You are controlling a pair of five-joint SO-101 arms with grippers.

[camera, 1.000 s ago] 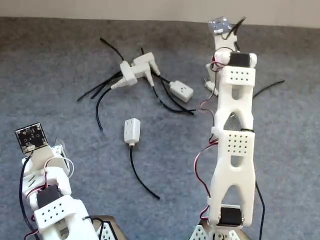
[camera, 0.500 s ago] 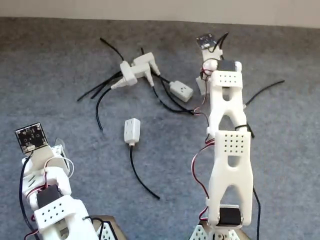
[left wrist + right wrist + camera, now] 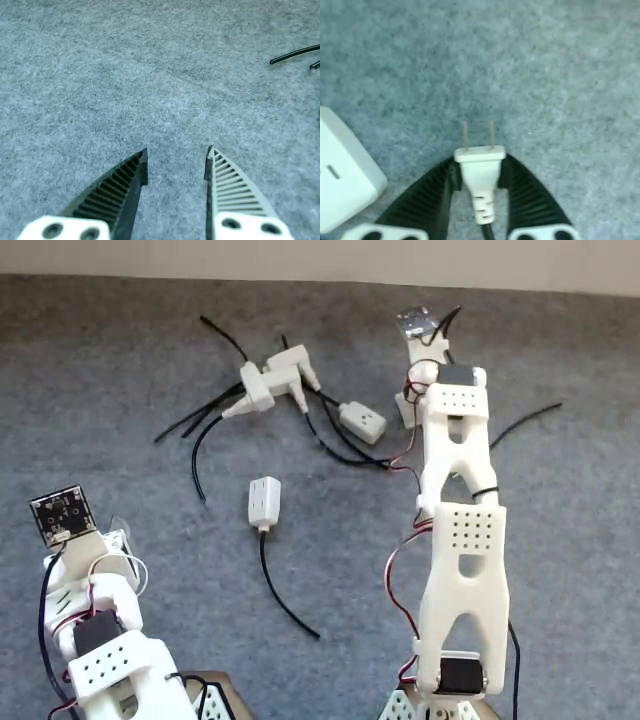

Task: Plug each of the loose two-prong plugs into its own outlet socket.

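Grey carpet [image 3: 80, 370] bare at frame's upper left, right gripper [image 3: 480, 160] clamped on white two-prong plug [image 3: 479, 175] beside white outlet block [image 3: 342, 182], left gripper [image 3: 177, 150] parted, empty

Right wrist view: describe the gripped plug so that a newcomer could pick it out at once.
Find the long white right arm stretched over the grey carpet. In its hand sits a white two-prong plug; the other plugs lie loose on the carpet.

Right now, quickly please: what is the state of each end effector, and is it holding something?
Left end effector: open, holding nothing.
Right end effector: closed on a white two-prong plug, prongs pointing outward.
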